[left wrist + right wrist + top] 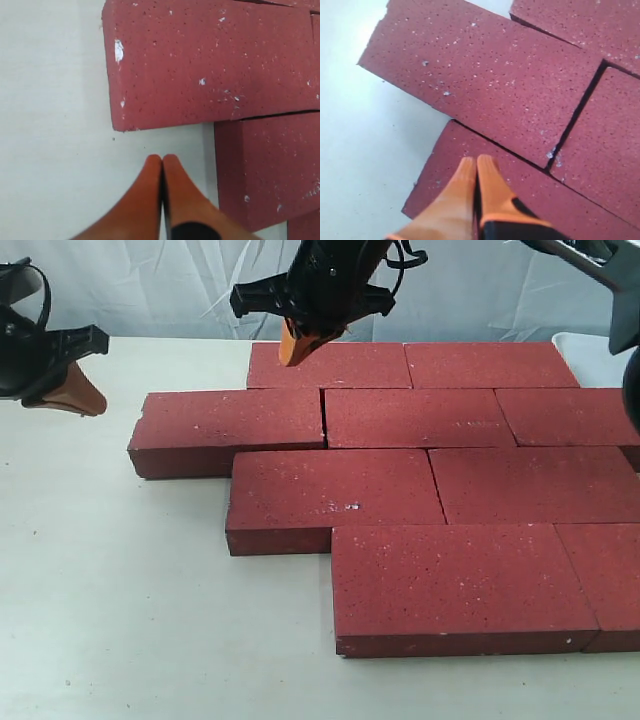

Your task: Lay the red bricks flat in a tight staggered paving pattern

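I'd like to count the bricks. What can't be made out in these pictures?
Exterior view: the rightmost red bricks run off the right edge, so the count is unclear.
Exterior view: the right end effector hides part of the back-left brick's far edge.
Exterior view: white object behind the bricks, cut off, unidentifiable.

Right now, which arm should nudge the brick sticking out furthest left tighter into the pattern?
Left. Its shut orange pincer hangs above the white table near that dark red rectangular paving brick's free end. The right pincer, also shut, sits over the back row.
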You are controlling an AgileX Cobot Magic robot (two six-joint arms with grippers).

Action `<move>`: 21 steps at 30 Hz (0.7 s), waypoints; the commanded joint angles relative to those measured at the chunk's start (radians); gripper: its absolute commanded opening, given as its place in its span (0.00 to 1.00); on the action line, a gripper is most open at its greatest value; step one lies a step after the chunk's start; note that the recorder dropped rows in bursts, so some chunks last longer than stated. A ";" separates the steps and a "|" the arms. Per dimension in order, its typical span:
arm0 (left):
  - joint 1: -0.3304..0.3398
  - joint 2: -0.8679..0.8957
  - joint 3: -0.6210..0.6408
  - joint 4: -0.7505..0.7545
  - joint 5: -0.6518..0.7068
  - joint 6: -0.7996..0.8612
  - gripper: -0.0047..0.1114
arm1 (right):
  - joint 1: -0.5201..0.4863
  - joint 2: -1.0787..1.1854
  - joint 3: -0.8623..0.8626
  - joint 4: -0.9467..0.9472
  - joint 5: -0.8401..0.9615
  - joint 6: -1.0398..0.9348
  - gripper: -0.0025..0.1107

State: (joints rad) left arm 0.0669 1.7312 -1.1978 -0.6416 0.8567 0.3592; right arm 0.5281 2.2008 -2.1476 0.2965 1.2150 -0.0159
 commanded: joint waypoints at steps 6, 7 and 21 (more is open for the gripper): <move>-0.002 -0.203 0.133 0.094 0.020 -0.092 0.04 | 0.051 -0.061 0.001 0.045 0.006 0.016 0.01; -0.002 -0.224 0.140 0.106 0.022 -0.099 0.04 | 0.053 -0.065 0.007 0.044 0.006 0.016 0.01; -0.011 -0.449 0.229 0.183 0.045 -0.172 0.04 | 0.053 -0.232 0.336 -0.019 0.006 0.016 0.01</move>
State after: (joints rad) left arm 0.0669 1.3156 -0.9793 -0.4934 0.8863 0.2066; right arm 0.5833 2.0160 -1.8603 0.3155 1.2190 0.0000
